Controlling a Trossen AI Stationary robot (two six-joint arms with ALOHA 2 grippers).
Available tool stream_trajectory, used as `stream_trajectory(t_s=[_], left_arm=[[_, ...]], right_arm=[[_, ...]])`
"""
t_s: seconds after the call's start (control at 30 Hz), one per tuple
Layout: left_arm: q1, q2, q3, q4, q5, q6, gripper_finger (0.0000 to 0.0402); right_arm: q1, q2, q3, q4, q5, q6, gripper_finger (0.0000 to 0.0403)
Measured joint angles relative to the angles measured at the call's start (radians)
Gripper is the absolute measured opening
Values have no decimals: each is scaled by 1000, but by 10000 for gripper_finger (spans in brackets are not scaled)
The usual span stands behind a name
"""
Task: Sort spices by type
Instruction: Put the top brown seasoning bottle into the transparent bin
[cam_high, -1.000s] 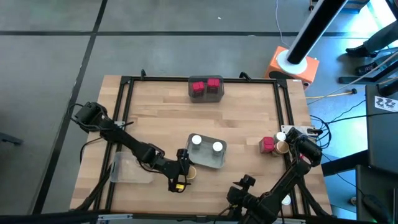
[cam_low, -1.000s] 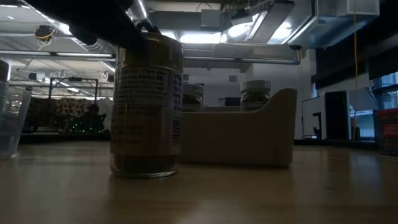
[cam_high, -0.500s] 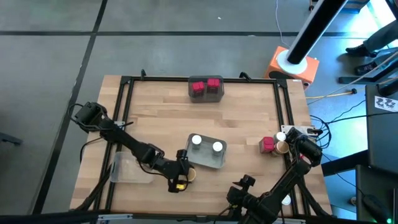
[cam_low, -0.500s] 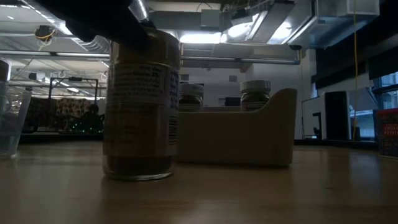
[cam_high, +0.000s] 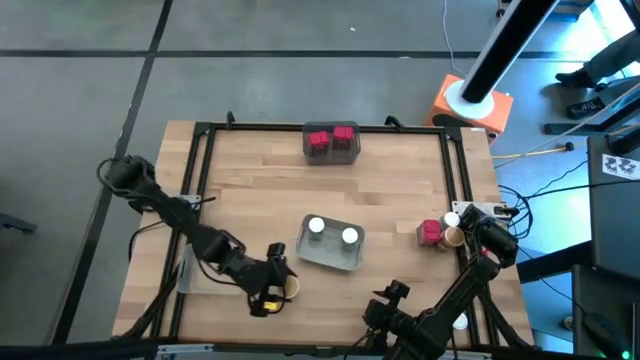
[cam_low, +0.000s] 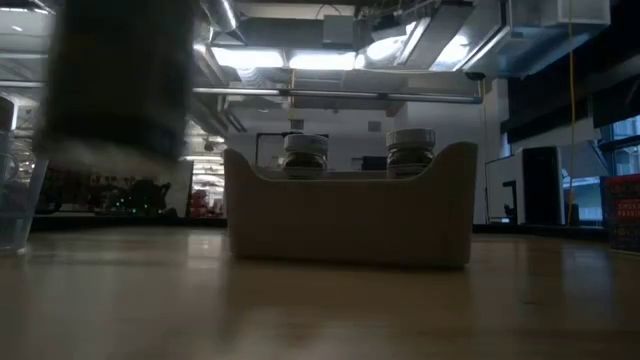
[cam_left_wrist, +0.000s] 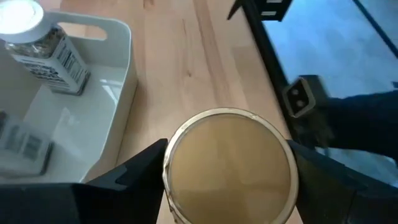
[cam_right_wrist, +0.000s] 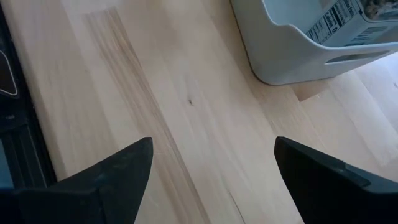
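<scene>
On a wooden table (cam_high: 250, 190) ringed by a black frame, three trays await their spices: a dark tray (cam_high: 331, 142) at the far edge with two red blocky jars (cam_high: 331, 137), a grey tray (cam_high: 331, 247) mid-table holding two white-topped jars (cam_high: 332, 231), and a clear tray (cam_high: 205, 275) at the near left that appears to hold nothing. The left gripper (cam_high: 270, 291), near the table's front edge between the clear and grey trays, has its fingers closed around a tan-topped jar (cam_left_wrist: 231, 163), which in the low view shows only as a dark blur, seemingly clear of the tabletop. The right gripper (cam_right_wrist: 208, 180) waits wide open and empty above bare wood near the grey tray's corner. A red jar (cam_high: 430, 232) and another tan-topped jar (cam_high: 453, 237) stand unsorted by the right edge. The carry probably calls for keeping the jar upright, passing well over the clear tray's wall, and letting go only once its base rests flat inside.
</scene>
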Motion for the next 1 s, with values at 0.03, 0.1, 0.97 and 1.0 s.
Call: stream_trajectory(t_s=[0.03,0.1,0.97,1.0], left_arm=[[-10,-22,10,-35,-2,-10,263],[-32,-65,30,-103,-6,-42,263],[-472,-346,21,-865,-136,-841,265],[-487,-346,13,-878,-140,-871,265]], right_arm=[[0,0,0,0,0,1,335],[0,0,0,1,1,6,335],[-15,0,0,11,35,93,335],[-16,0,0,11,35,93,335]])
